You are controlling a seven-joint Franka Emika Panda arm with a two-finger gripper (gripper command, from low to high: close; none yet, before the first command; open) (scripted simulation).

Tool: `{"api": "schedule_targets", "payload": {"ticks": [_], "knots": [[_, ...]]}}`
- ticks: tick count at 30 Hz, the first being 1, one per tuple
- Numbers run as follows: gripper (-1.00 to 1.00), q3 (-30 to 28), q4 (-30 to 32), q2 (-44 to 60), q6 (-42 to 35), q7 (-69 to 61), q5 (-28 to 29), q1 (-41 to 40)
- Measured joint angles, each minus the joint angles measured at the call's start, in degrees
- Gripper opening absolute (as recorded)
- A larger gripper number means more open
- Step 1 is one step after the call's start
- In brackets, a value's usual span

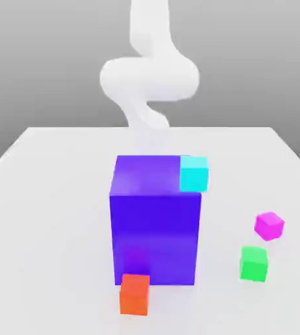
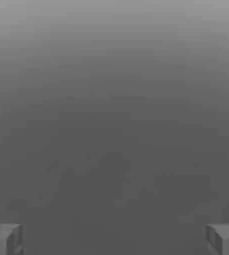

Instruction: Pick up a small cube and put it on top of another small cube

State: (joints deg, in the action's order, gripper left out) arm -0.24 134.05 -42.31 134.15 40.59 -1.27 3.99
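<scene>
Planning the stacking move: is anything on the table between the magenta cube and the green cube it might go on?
Nothing visible does. The magenta cube sits just behind the green cube, bare table between them. The big blue-purple block and the orange-red cube lie off toward the exterior view's left.

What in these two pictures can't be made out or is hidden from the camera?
- Exterior view: the big blue-purple block hides the table behind it; whether anything lies there cannot be told.
- Exterior view: the arm is cut off by the top edge.
- Hand view: the fingertips are cut by the frame's edge.
</scene>
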Motion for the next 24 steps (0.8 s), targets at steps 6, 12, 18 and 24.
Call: {"api": "schedule_targets", "payload": {"ticks": [6, 12, 18, 24], "knots": [[0.00, -0.25, 5.54, 8.69, 5.80, -12.49, -2.62, 10.06], [0.00, 0.76, 10.91, 17.15, 11.41, -24.51, -5.01, 19.15], [0.00, 2.93, 16.28, 25.56, 17.04, -35.94, -6.61, 27.40], [0.00, 6.51, 21.70, 33.86, 22.80, -46.09, -6.45, 34.05]]}}
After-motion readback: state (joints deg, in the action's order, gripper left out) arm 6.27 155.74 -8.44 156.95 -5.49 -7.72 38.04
